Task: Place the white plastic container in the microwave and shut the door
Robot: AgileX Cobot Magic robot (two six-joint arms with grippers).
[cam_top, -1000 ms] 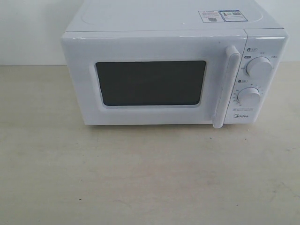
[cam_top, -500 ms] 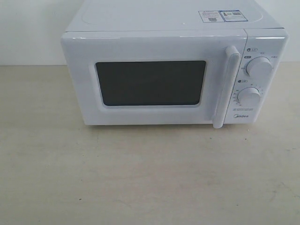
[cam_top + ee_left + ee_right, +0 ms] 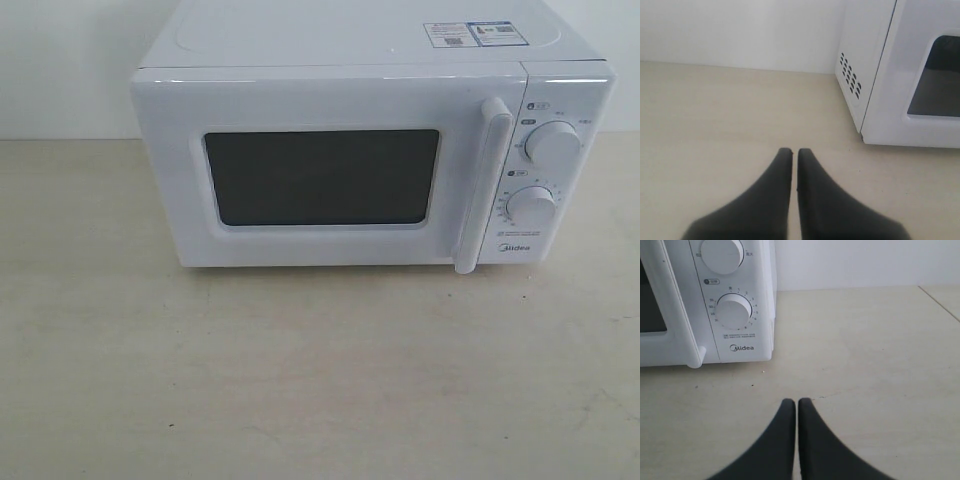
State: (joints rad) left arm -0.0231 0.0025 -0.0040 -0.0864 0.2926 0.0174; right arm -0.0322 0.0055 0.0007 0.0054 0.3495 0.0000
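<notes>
The white microwave (image 3: 370,160) stands at the back of the beige table, its door (image 3: 320,175) shut flush, with a dark window and a vertical white bar handle (image 3: 483,185). Two round knobs (image 3: 552,143) sit on its right panel. The white plastic container is out of view in every frame. My left gripper (image 3: 794,150) is shut and holds nothing, hovering over bare table off the microwave's vented left side (image 3: 850,75). My right gripper (image 3: 795,401) is also shut and holds nothing, over the table off the microwave's knob panel (image 3: 732,310). Neither gripper appears in the exterior view.
The beige tabletop (image 3: 300,380) stretches in front of the microwave. A white wall (image 3: 60,60) rises behind it. A table seam or edge (image 3: 940,302) runs at the far right in the right wrist view.
</notes>
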